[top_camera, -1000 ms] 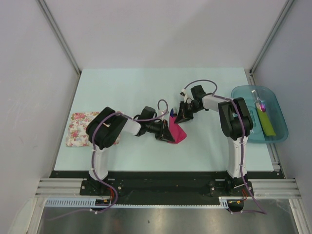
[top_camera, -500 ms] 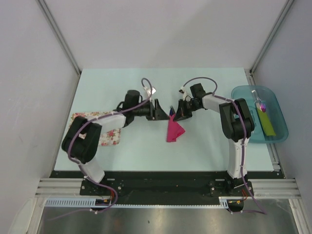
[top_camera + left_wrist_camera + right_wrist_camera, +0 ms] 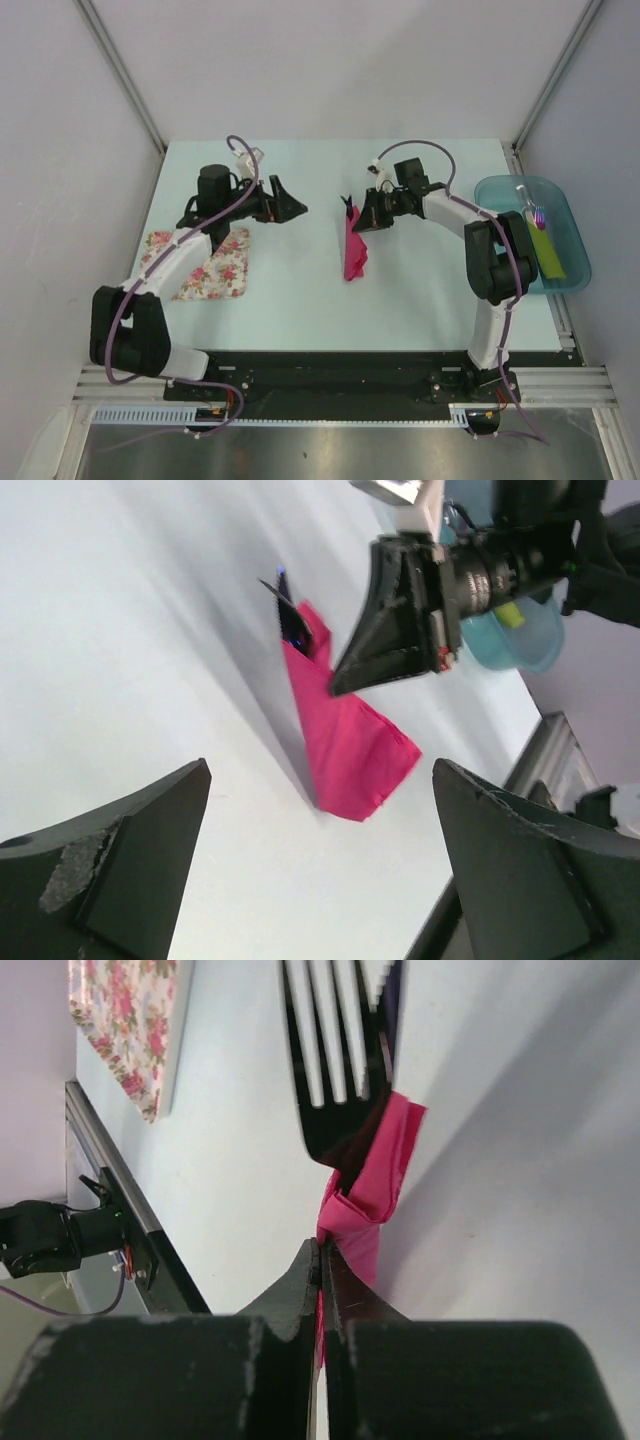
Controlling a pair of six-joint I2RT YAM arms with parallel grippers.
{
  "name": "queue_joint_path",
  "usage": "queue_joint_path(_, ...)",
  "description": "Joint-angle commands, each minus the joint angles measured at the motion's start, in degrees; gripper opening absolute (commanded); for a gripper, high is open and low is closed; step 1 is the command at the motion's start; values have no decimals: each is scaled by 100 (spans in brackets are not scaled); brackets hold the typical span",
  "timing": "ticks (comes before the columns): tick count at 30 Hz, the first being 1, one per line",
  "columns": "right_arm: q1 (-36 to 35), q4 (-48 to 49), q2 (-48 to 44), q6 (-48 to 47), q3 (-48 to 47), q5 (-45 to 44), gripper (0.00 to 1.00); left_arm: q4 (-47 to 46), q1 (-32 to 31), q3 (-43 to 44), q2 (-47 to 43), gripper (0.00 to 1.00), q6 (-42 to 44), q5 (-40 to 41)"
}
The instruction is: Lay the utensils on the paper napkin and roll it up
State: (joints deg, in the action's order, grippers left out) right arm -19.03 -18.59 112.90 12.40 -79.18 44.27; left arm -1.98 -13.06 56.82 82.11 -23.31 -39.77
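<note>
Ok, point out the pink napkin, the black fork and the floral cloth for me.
paper napkin (image 3: 345, 742): left wrist view, middle of the folded pink body.
black fork (image 3: 337, 1125): right wrist view, head just below the tines.
floral cloth (image 3: 215, 272): top view, its lower right part.

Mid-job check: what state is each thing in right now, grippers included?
paper napkin: folded into a narrow wrap around the fork.
fork: inside the wrap, tines sticking out one end.
right gripper: shut on the paper napkin.
left gripper: open, holding nothing.
floral cloth: spread flat.
tray: holds a brush and a yellow-green strip.
</note>
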Motion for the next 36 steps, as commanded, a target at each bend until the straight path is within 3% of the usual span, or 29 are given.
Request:
queue_joint_path(1, -101, 128, -751, 8, -168, 336, 0, -126, 251, -170, -800, 100, 433, 224)
queue_joint_path(5, -163, 57, -1129, 25, -282, 556, 0, -900, 418, -759, -1644, 100, 800, -154)
queue_joint_path(9, -286, 22, -1569, 16, -414, 705, 0, -234, 532, -663, -2110, 100, 1416, -460)
queue_joint_path(11, -382, -83, -1805, -1, -572, 820, 0, -320, 786, -742, -2163, 100, 1531, -1697)
queue_joint_path(16, -672, -521, -2298, -246, -1089, 969, 0, -714, 823, -1066, -2610, 94, 1620, -2701)
queue_joint_path(20, -988, -848, -2632, -519, -1407, 882, 0, -1453, 700, -1383, -2884, 93, 858, -2861)
queue_joint_path(27, -1568, -1041, -3159, -923, -1522, 522, 0, -1551, -55, -1305, -3087, 91, 556, -2537)
queue_joint_path(36, -2149, -1173, -3529, -1353, -1539, 266, 0, -1718, -829, -1129, -2902, 77, 415, -2228)
